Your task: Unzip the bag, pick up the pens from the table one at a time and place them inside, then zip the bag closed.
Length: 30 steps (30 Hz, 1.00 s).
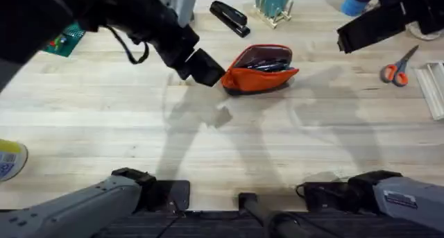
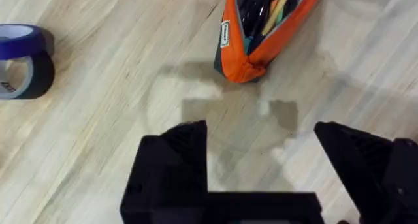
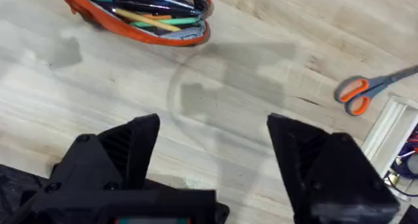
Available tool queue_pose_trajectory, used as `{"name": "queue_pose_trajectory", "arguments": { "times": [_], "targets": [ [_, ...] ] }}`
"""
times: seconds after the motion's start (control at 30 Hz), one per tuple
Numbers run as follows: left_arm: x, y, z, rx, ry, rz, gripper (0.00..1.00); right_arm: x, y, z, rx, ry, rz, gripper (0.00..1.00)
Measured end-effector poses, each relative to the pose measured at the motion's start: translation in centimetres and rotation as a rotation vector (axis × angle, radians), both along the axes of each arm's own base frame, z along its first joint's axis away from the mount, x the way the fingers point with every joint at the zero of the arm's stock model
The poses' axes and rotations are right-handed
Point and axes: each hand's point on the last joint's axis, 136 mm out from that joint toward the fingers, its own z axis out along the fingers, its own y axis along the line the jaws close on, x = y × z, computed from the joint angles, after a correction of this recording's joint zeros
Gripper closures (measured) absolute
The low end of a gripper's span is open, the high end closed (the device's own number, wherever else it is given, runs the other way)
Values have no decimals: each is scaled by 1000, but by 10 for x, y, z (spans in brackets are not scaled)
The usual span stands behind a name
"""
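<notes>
Bag (image 1: pixel 260 70) first: in your overhead view it sat upper center of the frame on the table (image 1: pixel 229 137), its long axis running left to right and tipping slightly upward to the right. Its zipper mouth gaped toward the camera, showing dark sticks inside. Your left gripper (image 1: pixel 201 67) hung just beside the bag's left end; whether it touched, you could not tell from there. Your right gripper (image 1: pixel 368 31) sat at the upper right, well apart from the bag. A black stapler (image 1: pixel 229 18) lay above the bag, and orange-handled scissors (image 1: pixel 398 68) lay at the right edge.

In your left wrist view, the bag (image 2: pixel 261 44) came in at the top center, its closed end pointing toward the fingers (image 2: pixel 176 160), which were spread wide with bare wood between them. Pens (image 2: pixel 271 5) lay along the bag's length inside. A small white tag on the bag's side carried writing too small to read. A blue tape roll (image 2: pixel 25 59) sat at the left edge.

In your right wrist view, the bag (image 3: pixel 140 18) lay at the upper left, open, holding yellow, green and black pens (image 3: pixel 153 12). The fingers (image 3: pixel 130 152) stood spread apart, gripping nothing. The scissors (image 3: pixel 372 93) lay at the right.
</notes>
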Motion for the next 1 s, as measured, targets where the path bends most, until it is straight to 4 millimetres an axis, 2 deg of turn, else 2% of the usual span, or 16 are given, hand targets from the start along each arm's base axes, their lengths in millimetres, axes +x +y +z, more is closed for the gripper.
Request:
{"name": "queue_pose_trajectory", "arguments": {
  "times": [0.27, 0.6, 0.77, 1.0],
  "targets": [
    [-14, 4, 14, -11, -98, -26, 6, 0, 0, 0, 0, 0, 0, 5],
    [-41, 10, -25, -49, -136, -43, 6, 1, 0, 0, 1, -4, 0, 5],
    [-41, 10, -32, -146, -136, -32, 6, 1, 0, 0, 1, -4, 0, 5],
    [-34, 22, -40, -264, -119, 22, 6, 1, 0, 0, 0, -2, 0, 5]
  ]
}}
